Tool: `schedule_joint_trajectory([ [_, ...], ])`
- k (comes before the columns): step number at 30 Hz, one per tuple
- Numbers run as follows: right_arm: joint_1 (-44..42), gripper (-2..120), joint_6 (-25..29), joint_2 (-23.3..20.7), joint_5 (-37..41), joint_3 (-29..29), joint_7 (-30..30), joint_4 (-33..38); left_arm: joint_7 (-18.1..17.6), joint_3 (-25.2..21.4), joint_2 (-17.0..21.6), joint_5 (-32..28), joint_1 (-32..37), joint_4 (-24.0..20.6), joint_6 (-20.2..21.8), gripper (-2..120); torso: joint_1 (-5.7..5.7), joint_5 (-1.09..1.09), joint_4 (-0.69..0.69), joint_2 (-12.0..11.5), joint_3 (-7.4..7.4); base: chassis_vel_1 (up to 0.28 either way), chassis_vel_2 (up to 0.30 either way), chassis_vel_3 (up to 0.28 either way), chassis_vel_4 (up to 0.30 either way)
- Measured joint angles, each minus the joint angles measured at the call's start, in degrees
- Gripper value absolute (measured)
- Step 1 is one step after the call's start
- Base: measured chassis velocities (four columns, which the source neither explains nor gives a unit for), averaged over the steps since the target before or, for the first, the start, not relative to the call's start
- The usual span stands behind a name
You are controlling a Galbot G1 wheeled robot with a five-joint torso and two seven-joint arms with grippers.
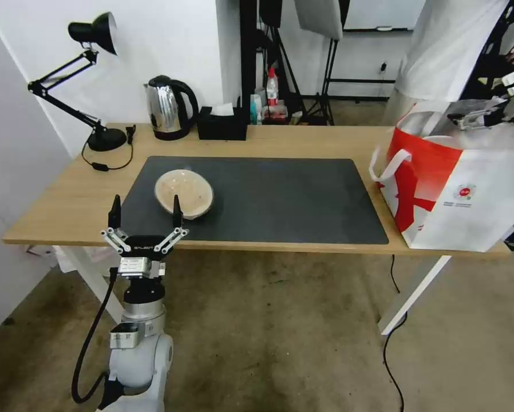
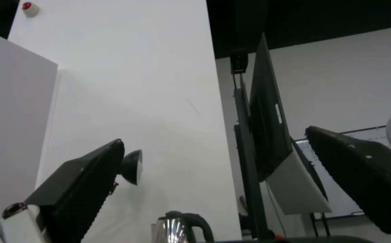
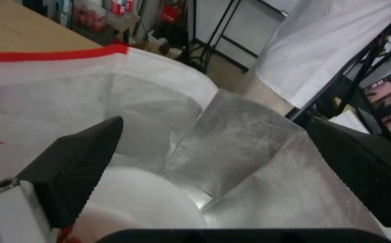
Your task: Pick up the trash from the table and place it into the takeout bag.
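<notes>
The takeout bag (image 1: 463, 189) stands at the right end of the counter (image 1: 68, 200), its foil-lined mouth open upward, and from the right wrist view I can see something white and rounded lying down inside it with a trace of red at the edge; I take that for trash already dropped in, though I cannot make out which item it is. My right gripper (image 1: 473, 118) hangs over the bag's mouth with the jaws spread wide and nothing between them, so I judge that arm's drop is done and it only needs lifting clear of the rim. Of the trash, what I see on the counter is the shallow beige bowl (image 1: 184, 194), sitting upright on the left part of the dark grey mat (image 1: 280, 200), well apart from the bag. So I read the step in hand as the pick of this last bowl. My left gripper (image 1: 146, 212) is held just off the near edge of the counter, pointing up and forward, jaws released and empty, its right finger in line with the bowl's near rim but not touching it as far as I can tell. The left wrist view looks up at the wall, which tells me the wrist is tilted well back. The next move, in my judgement, calls for tipping that wrist down over the bowl, setting one finger inside the rim and one outside, and pinching the thin edge squarely so the bowl does not skid on the mat. The steel kettle (image 1: 168, 109) and black tissue box (image 1: 222, 123) at the back stay put.
</notes>
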Motion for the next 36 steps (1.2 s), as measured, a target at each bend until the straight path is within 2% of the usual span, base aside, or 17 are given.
schedule_joint_trajectory([
  [10, -1.01, 100, 7.83, -0.14, 3.48, 1.29, 4.56, 1.09, -0.02, -0.22, 0.06, -0.07, -0.08, -0.03, 0.05, 100, 0.01, 0.0, 0.01, 0.0, 0.0, 0.0, 0.0, 0.0, 0.0],
  [15, -3.85, 100, 14.88, -0.88, 5.32, 5.64, 6.88, 3.85, -0.03, -0.6, 0.19, -0.3, -0.03, -0.12, 0.12, 100, 0.0, 0.0, -0.02, 0.0, 0.0, 0.0, 0.0, 0.0, 0.0],
  [17, -4.28, 100, 15.84, -1.0, 5.62, 6.19, 7.16, 4.32, -0.03, -0.62, 0.19, -0.33, -0.02, -0.18, 0.13, 100, 0.0, 0.0, -0.01, 0.0, 0.0, 0.0, 0.0, 0.0, 0.0],
  [23, -7.97, 100, 22.03, -2.12, 8.18, 10.95, 9.88, 9.39, -0.04, -0.79, 0.22, -0.51, 0.17, -0.81, 0.21, 100, -0.01, -0.01, 0.0, 0.0, 0.0, 0.0, 0.0, 0.0, 0.0],
  [27, -9.76, 100, 23.32, -2.25, 9.17, 12.74, 10.9, 11.46, -0.04, -0.94, 0.3, -0.59, 0.34, -1.05, 0.22, 100, -0.01, -0.01, 0.0, 0.0, 0.0, 0.0, 0.0, 0.0, 0.0],
  [36, -20.43, 100, 31.28, -1.31, 13.93, 20.04, 17.43, 20.7, -0.05, -1.71, 0.62, -1.36, 0.75, -2.42, 0.41, 100, -0.01, -0.01, 0.0, 0.0, 0.0, 0.0, 0.0, 0.0, 0.0],
])
